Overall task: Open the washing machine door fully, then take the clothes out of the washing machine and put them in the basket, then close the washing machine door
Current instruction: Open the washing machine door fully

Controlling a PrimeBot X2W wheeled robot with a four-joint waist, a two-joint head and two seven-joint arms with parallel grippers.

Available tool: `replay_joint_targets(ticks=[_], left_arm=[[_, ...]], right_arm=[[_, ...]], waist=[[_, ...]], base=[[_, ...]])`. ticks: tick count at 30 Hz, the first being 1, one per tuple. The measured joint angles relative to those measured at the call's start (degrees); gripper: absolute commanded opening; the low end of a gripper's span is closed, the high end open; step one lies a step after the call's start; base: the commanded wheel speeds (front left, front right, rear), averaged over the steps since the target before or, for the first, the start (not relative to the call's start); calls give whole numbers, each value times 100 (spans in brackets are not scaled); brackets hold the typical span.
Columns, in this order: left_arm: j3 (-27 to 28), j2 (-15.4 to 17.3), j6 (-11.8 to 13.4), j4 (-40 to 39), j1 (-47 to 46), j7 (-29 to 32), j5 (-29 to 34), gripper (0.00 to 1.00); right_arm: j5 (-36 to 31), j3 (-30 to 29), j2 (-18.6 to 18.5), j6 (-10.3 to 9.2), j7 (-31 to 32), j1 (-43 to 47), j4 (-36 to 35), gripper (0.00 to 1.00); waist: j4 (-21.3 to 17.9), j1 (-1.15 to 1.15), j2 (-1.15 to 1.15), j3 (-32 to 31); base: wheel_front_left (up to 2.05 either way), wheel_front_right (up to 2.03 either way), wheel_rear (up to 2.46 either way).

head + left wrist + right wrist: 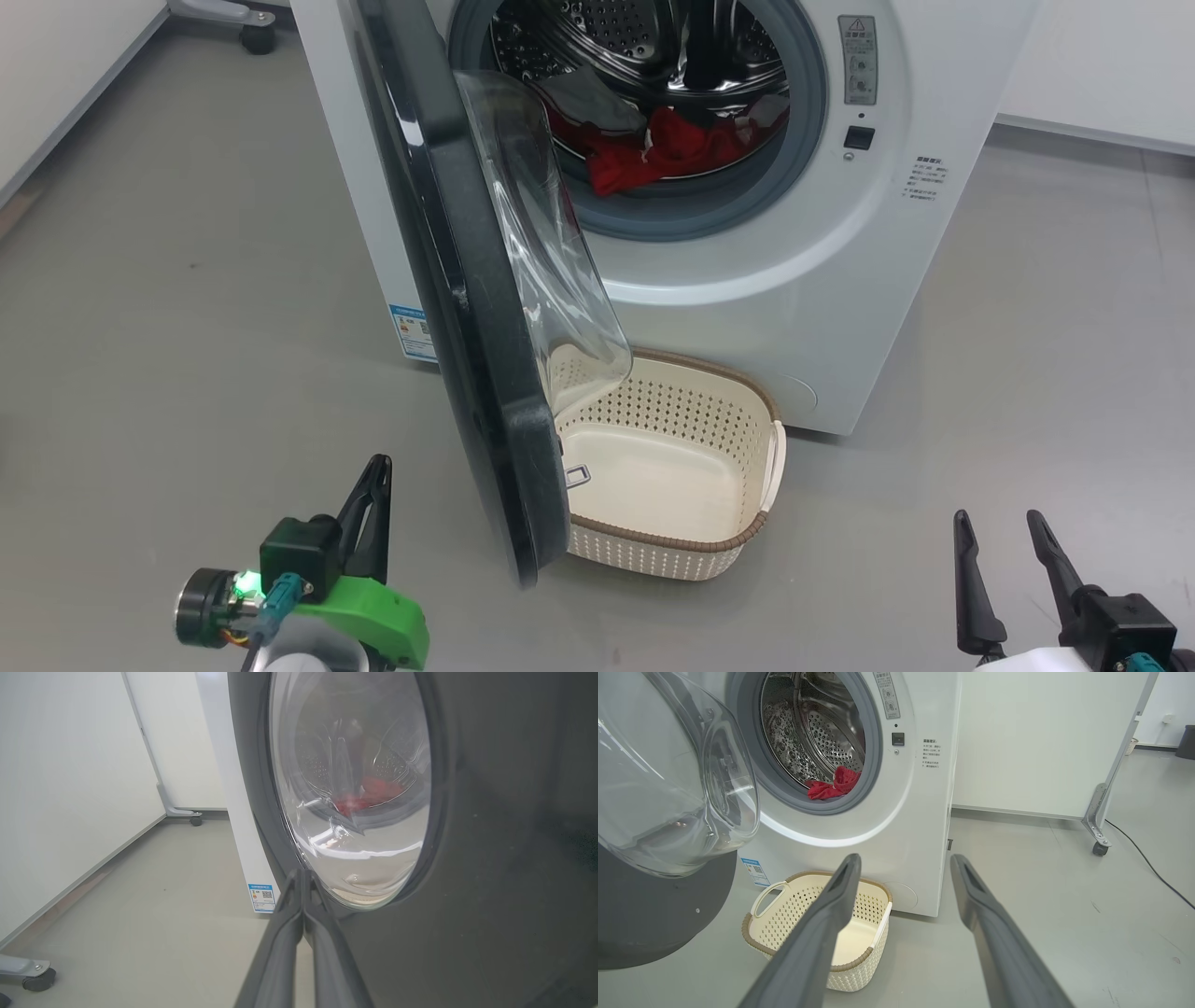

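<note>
Presently the washing machine door (457,308) juts toward me, just right of my clenched left pincer (377,467), overhanging the basket (681,411); my right pincer (997,518) is spread.

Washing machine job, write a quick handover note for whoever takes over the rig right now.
Left gripper: shut, empty, by the outer face of the door.
Right gripper: open, empty, low right.
Clothes: in the machine drum.
Basket: empty, on the floor under the door.
Done: door partly open.
To do: open it fully, move clothes to basket, close door.
</note>
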Motion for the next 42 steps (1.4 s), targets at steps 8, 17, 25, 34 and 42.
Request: replay_joint_targets(ticks=[8,17,25,34,42], left_arm=[[132,2,9,-104,12,1,12,0],[424,12,140,-1167,-346,0,201,0],[413,7,140,-2564,-972,-30,469,0],[-717,-4,-292,-3125,-1080,-31,491,0],[-1993,-4,-754,-2936,-691,564,92,0]], right_arm=[[-34,-4,85,53,0,29,0,100],[-80,-77,118,96,0,39,5,100],[-110,-116,144,126,0,44,7,100],[-164,-127,186,155,0,44,10,100],[-177,-147,229,212,0,44,20,100]], waist=[[0,0,0,-28],[35,0,0,-74],[54,0,0,-110],[-35,0,0,-116],[-137,0,0,-98]], base=[[0,0,0],[0,0,0],[0,0,0],[0,0,0],[0,0,0]])
